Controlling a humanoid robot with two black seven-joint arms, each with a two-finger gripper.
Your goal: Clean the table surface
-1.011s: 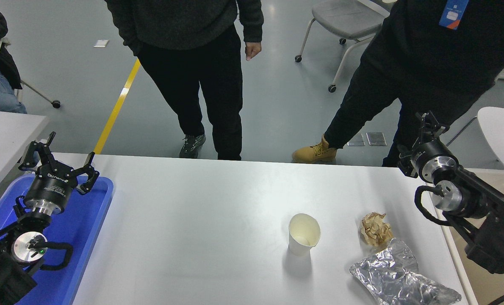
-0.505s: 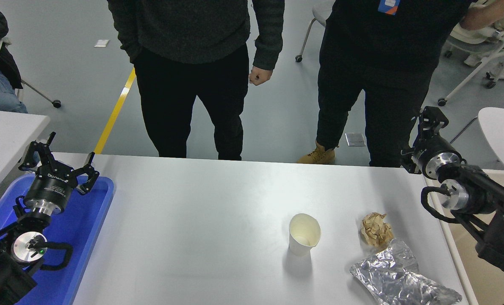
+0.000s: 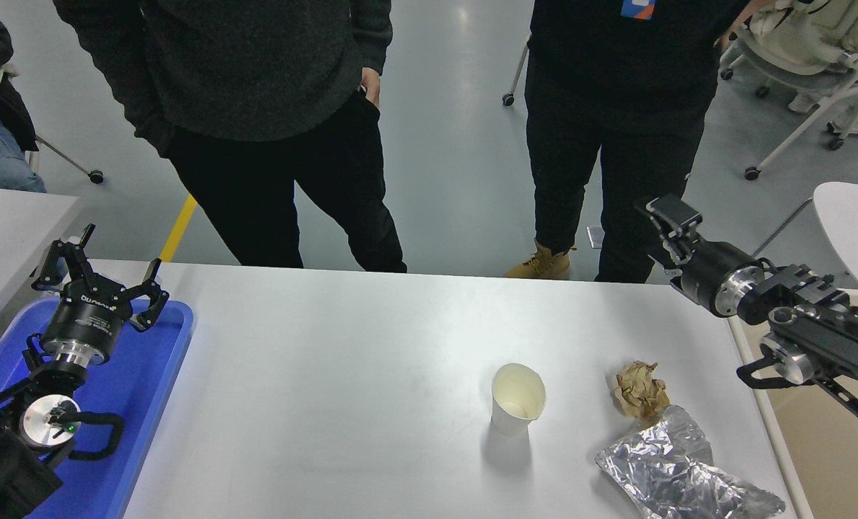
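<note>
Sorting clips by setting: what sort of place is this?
Probably a lab or office workroom: white table, wheeled chairs on a grey floor with a yellow line, two people standing watching.

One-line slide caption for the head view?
Paper cup, crumpled paper and foil bag litter the table surface; right tool raised, left tool parked.

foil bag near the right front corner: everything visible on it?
The foil bag is silver, shiny and heavily crinkled, looking like metallised film. It lies flat and looks empty, on the table near the right front corner, long axis slanting toward that corner. Its far end meets or overlaps the crumpled brown paper. No gripper touches it.
</note>
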